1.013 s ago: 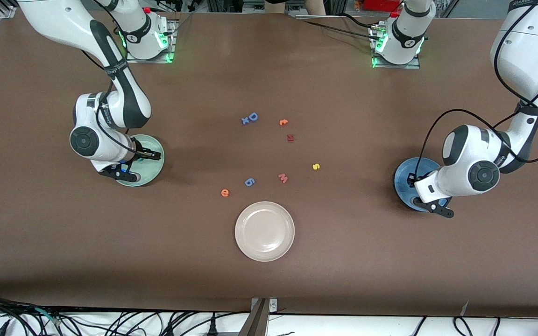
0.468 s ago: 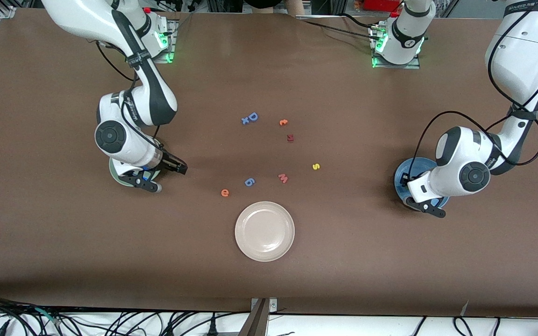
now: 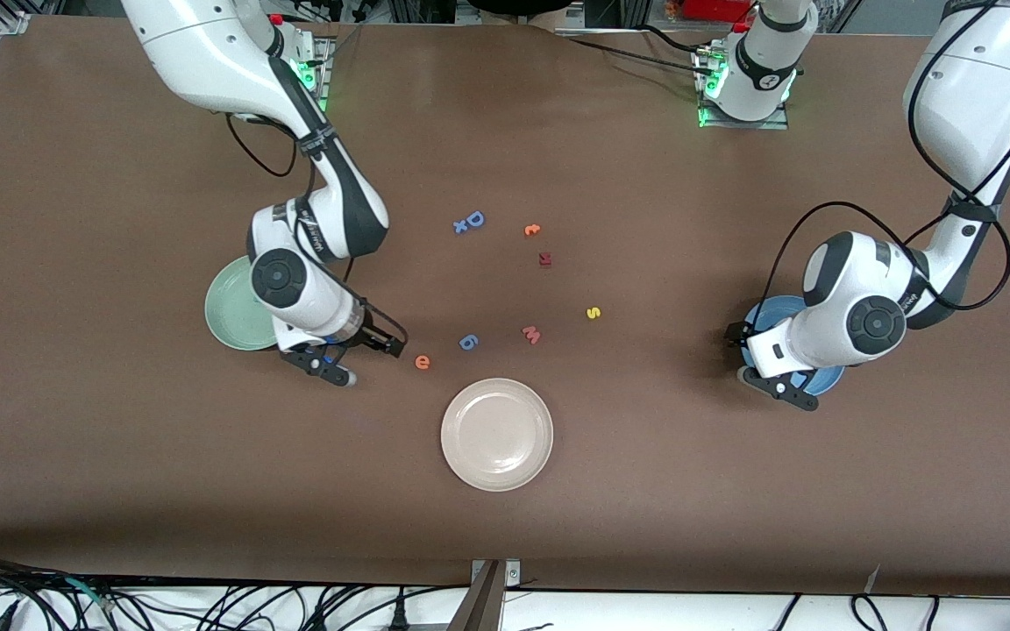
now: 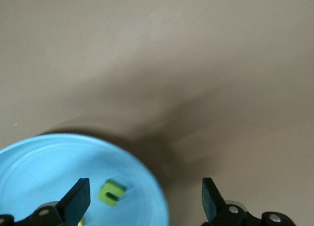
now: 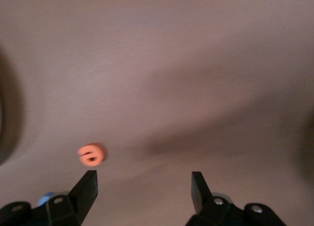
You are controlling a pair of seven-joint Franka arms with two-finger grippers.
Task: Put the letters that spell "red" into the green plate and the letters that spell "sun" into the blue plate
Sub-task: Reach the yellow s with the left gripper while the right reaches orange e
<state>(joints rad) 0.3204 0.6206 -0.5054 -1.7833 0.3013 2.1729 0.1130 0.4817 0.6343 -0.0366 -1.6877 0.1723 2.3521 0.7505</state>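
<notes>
In the front view, the right end effector [image 3: 356, 359] is hanging open over the bare desk [image 3: 119, 456] between the green plate [image 3: 238, 307] and the orange "e" [image 3: 422, 361], holding nothing. The left end effector [image 3: 764, 361] is sitting open over the rim of the blue plate [image 3: 821, 381], which is lying toward the left arm's end of the desk. The yellow "s" [image 3: 593, 313] is lying near the desk's middle, with a cream plate [image 3: 496, 434] nearer the front edge. In the left wrist view, the left end effector's open fingers [image 4: 78, 199] are framing the blue plate's rim, an olive-green letter [image 4: 112, 192] is lying inside the plate, and a yellow bit is just showing beside one finger. In the right wrist view, the right end effector's spread fingers [image 5: 86, 189] are hovering above the desk close to the orange "e".
</notes>
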